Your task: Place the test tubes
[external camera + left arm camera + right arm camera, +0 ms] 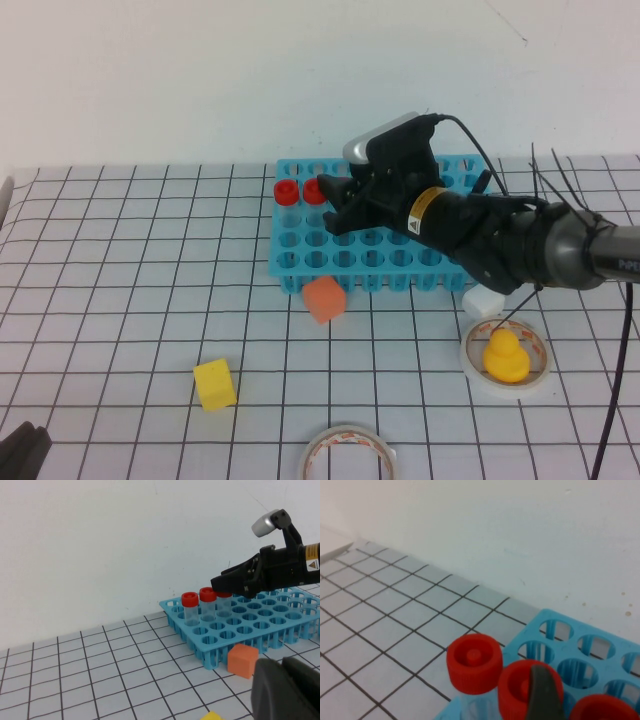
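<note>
Down at the near left corner of the table sits the left gripper [22, 448], parked well away from everything, its fingers closed together with nothing between them. A little further right a yellow cube [215, 384] lies by itself on the gridded tabletop [120, 280], and right of that, at the near edge, there's an empty roll of tape [347, 450] lying flat. Towards the back, around the middle, stands the blue test tube rack [300, 262], with an orange cube [324, 299] touching or just beside its front wall. Near the rack's far left corner two red-capped test tubes [286, 191] stand upright side by side in neighbouring holes. From the left arm's camera a third tube [224, 596] shows next to them in the same row, with its cap tucked right under the fingertips of the other arm. That is the right gripper [328, 203], reaching in low over the rack from the right. Its fingers are parted, one on either side of that third cap, and I can't tell whether they actually touch it. The tube itself sits down in its hole. Further right, just off the rack's front right corner, is a small white block [482, 301], and nearer than that a second tape roll [470, 360] lies flat with a yellow rubber duck [505, 357] sitting inside its ring.
</note>
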Robot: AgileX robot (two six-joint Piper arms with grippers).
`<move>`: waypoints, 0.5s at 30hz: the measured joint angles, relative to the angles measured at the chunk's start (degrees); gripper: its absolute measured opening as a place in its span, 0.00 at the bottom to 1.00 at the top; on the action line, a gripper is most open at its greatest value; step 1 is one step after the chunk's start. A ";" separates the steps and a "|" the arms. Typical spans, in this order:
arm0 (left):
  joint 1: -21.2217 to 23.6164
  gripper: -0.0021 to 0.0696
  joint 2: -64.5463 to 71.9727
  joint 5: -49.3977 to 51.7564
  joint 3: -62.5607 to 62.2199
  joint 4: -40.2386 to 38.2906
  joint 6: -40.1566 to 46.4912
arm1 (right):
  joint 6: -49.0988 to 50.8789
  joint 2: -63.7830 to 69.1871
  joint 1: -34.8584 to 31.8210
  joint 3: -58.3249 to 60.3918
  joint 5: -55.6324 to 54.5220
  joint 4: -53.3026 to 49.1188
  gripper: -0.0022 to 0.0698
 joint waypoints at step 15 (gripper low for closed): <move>0.00 0.03 0.00 0.00 0.00 0.00 0.00 | -1.93 -26.18 0.12 18.48 -2.24 3.74 0.07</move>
